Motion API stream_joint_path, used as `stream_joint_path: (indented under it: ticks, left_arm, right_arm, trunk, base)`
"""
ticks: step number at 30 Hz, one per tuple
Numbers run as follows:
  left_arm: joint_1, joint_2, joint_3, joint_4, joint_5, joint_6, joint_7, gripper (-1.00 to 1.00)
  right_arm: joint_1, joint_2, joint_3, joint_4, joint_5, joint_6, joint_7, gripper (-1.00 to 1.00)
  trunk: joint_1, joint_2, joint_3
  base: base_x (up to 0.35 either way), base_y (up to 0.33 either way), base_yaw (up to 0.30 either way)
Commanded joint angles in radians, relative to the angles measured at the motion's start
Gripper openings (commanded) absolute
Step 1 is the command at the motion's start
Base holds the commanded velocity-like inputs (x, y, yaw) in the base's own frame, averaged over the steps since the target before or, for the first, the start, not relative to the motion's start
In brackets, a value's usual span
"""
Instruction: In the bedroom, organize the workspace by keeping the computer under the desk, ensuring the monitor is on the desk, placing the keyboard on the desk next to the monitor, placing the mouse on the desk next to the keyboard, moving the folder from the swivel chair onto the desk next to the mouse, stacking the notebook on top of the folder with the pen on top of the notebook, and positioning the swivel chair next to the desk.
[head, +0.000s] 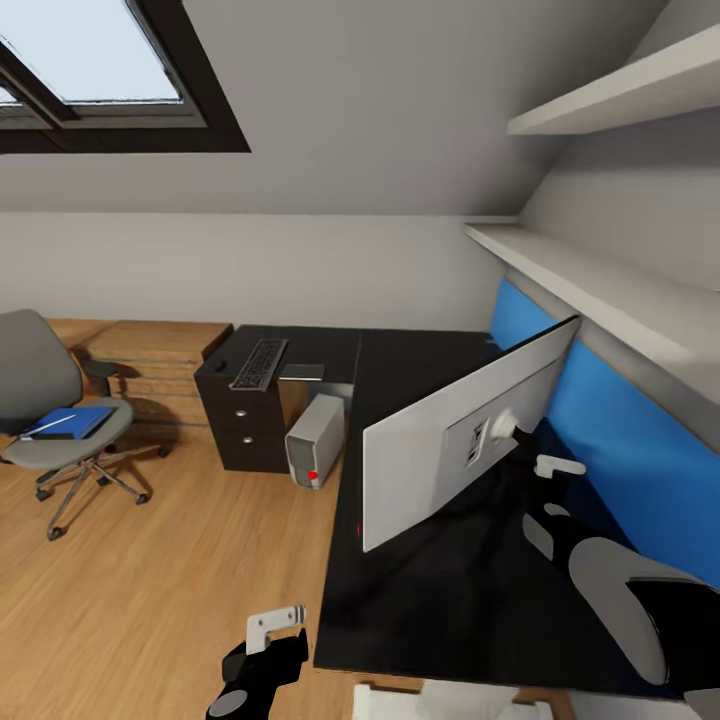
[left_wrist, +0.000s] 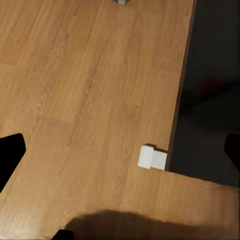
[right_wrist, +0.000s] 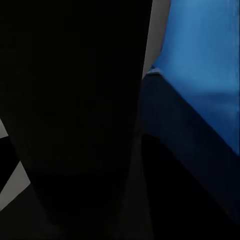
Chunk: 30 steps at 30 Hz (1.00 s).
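Head view: black L-shaped desk fills centre-right of frame, w/ the monitor held up over it mid-right by the right gripper, its pale grey back toward the camera, tilted, small red dot at its lower left corner. Right gripper sits just behind the monitor by the stand mount; one white finger shows, can't tell how far apart the fingers are. Left gripper hangs low at bottom centre-left over the wood floor, just off the desk edge; fingers' spacing can't be told either. Keyboard lies on the far desk wing above the drawer block, small black mouse just to its left, a thin grey notebook just to its right. Silver computer stands on the floor under the desk beside the drawers, red light at front. Swivel chair at mid-left, well apart from desk, blue folder lying on its seat. Skylight upper left; white shelves upper right; blue wall panel behind the desk.
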Motion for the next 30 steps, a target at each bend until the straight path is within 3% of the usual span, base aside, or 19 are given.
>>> stream_joint_path:
  ticks: [1, 11, 18, 30]
  left_arm:
    - [0.000, 0.000, -0.001, -0.002, 0.009, 0.002, 0.008, 1.00]
    - [0.000, 0.000, -0.003, -0.002, 0.009, 0.002, 0.008, 1.00]
    - [0.000, 0.000, -0.004, -0.001, 0.009, -0.017, 0.007, 1.00]
    - [0.000, 0.000, -0.002, -0.001, 0.009, -0.019, 0.008, 1.00]
  right_arm:
    - [-0.001, 0.000, 0.023, 0.001, -0.012, -0.005, 0.000, -1.00]
    - [-0.001, 0.004, 0.024, 0.001, -0.012, -0.005, 0.000, -1.00]
    - [-0.001, 0.004, 0.023, 0.001, -0.012, -0.005, 0.000, -1.00]
    - [-0.001, 0.003, 0.023, 0.000, -0.012, -0.005, 0.000, -1.00]
  trunk:
    - [0.000, -0.002, -0.002]
    - [0.000, -0.002, -0.002]
    - [0.000, -0.002, -0.002]
    - [0.000, -0.002, -0.002]
  base:
    - [-0.290, -0.167, 0.000]
    - [-0.241, -0.175, 0.000]
    - [-0.017, -0.221, 0.000]
    - [0.015, -0.017, 0.000]
